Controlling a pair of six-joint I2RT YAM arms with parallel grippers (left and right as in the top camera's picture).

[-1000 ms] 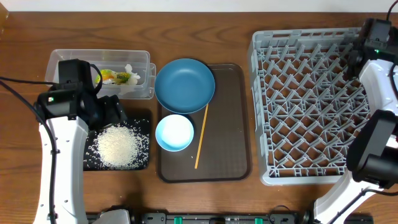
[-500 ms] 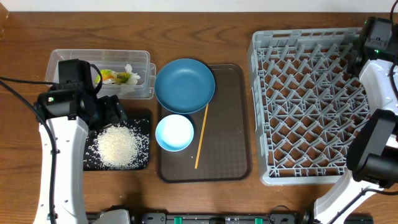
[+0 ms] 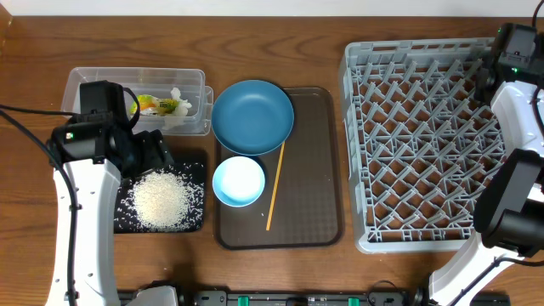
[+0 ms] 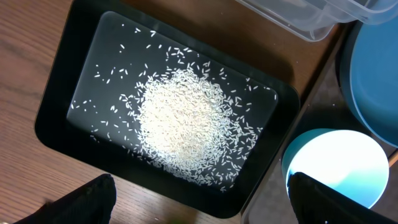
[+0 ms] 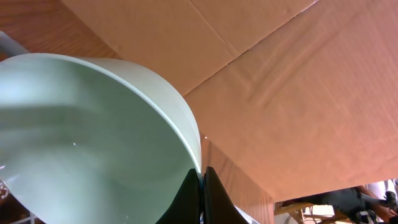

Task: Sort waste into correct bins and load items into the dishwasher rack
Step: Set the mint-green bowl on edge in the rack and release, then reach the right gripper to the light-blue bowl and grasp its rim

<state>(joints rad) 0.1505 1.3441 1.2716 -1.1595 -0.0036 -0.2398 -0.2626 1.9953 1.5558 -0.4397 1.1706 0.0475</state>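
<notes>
The loose white rice [image 3: 160, 200] lies piled in the black tray [image 3: 194, 161]; it also shows in the left wrist view [image 4: 183, 124]. My left gripper [image 4: 211, 208] is open and empty, above the tray. The snack wrapper [image 3: 153, 104] and white tissue [image 3: 179, 95] lie in the clear tub [image 3: 85, 81]. The dark-blue plate [image 3: 252, 116], pale-blue bowl [image 3: 238, 181] and wooden stick [image 3: 274, 187] sit on the brown tray. My right gripper [image 5: 200, 186] is shut on the rim of the mint-green bowl [image 5: 93, 137]. The pink bowl is out of view.
The grey dishwasher rack [image 3: 425, 144] fills the right side, with no dishes showing in it. My right arm [image 3: 512, 59] is at its far right corner. The brown serving tray [image 3: 310, 170] lies in the middle. Cardboard [image 5: 280, 93] stands behind the bowl.
</notes>
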